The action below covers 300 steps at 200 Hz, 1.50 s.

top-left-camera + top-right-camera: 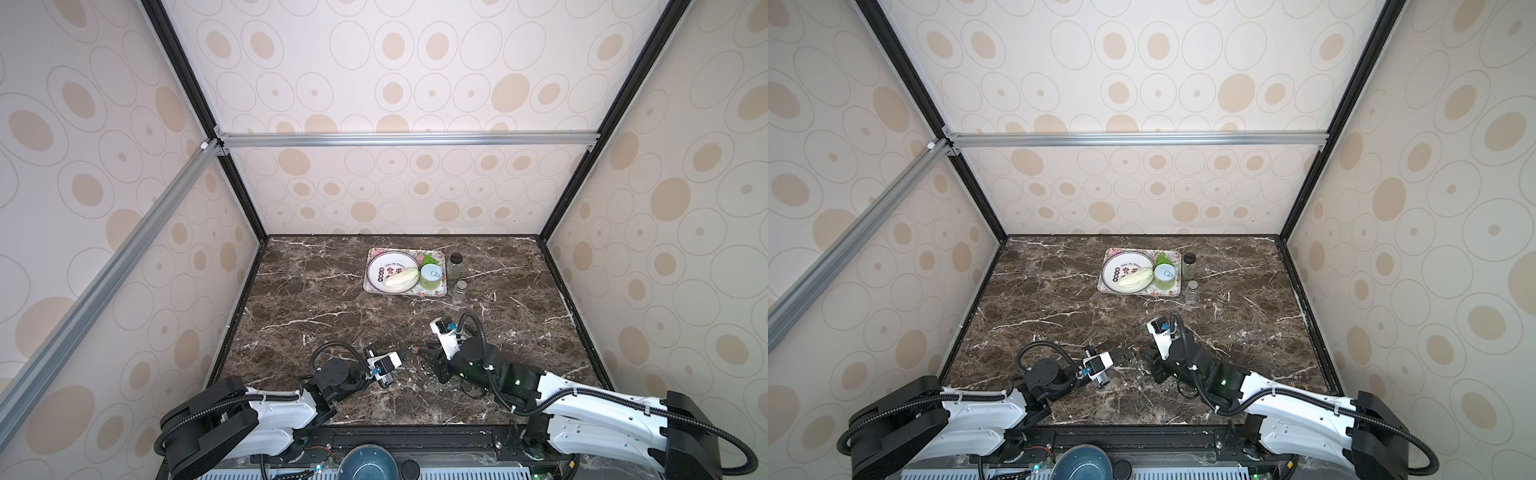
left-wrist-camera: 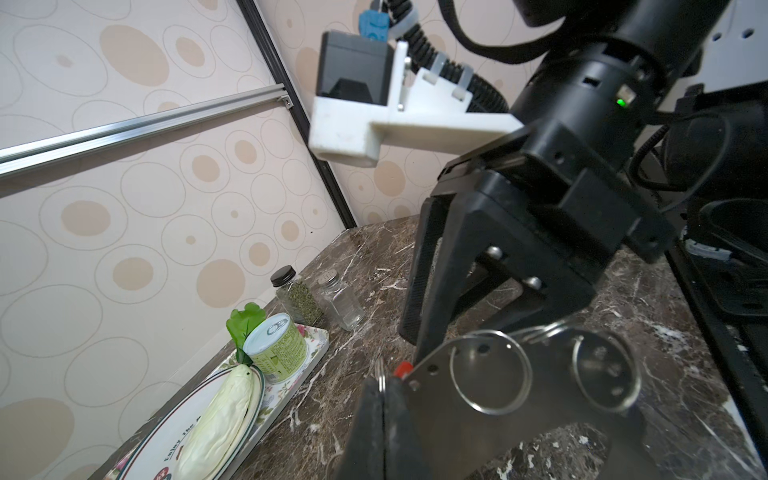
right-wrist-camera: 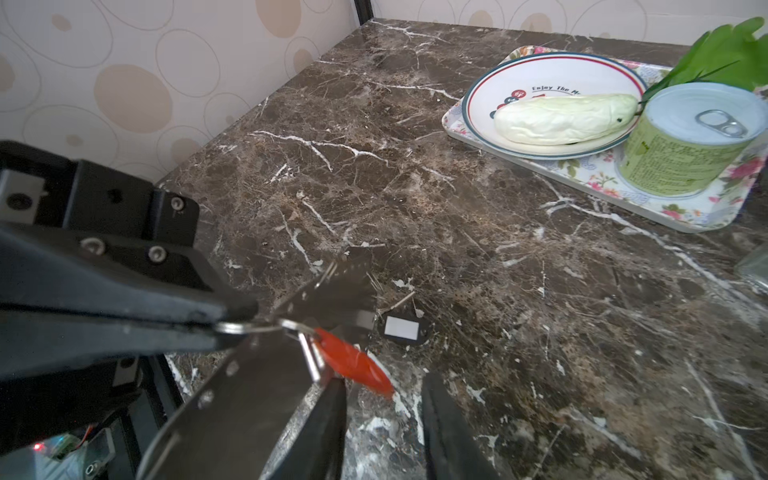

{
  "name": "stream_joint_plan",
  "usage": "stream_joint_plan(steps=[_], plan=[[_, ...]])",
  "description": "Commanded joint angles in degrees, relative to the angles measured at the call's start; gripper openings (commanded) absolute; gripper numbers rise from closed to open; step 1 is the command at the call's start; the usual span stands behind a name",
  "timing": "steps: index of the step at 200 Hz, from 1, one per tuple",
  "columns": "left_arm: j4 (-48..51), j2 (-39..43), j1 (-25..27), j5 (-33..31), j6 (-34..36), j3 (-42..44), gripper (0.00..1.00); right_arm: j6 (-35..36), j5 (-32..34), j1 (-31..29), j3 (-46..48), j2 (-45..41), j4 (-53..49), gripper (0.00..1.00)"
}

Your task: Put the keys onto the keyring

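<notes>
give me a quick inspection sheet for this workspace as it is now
surface: marble table, no spill seen
job's things: keyring held at one edge; red key hangs at that edge, seemingly on a ring; black key lies loose on the table
clutter: tray with plate, cabbage and can; two jars beside it
grippers: left gripper shut on the keyring; right gripper open, at the red key
cables: hoses loop over both arms, no snag seen
surroundings: patterned walls, metal bar, blue bowl in front
</notes>
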<state>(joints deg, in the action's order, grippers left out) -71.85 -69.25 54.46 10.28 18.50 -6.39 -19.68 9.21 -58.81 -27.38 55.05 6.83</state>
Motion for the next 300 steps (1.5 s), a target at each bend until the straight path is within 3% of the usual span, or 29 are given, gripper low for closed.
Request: stream_joint_plan(steps=[1,40,160,209,256,300], plan=[[-5.69,-0.42,-0.44,-1.26,-1.14,0.46,0.00,0.25,1.59,0.10,1.73,-2.89,2.09,0.33],[-6.61,-1.14,-1.01,0.53,-1.80,0.58,0.00,1.85,-3.58,-1.68,4.13,-3.64,7.69,0.35],[-4.45,-0.71,-1.11,14.84,-0.92,-1.08,0.00,6.14,1.69,-6.82,-0.57,3.12,4.32,0.41],[-4.74,-0.62,-1.11,16.12,-2.56,-1.44,0.00,7.36,2.57,-7.63,-0.40,3.69,5.63,0.41],[-4.79,0.31,-1.11,16.35,-3.12,-1.28,0.00,8.40,3.29,-8.66,0.39,3.51,7.52,0.32],[-4.87,1.62,-1.11,13.46,-2.69,-0.47,0.00,8.66,7.10,-8.71,0.52,2.95,6.54,0.07]])
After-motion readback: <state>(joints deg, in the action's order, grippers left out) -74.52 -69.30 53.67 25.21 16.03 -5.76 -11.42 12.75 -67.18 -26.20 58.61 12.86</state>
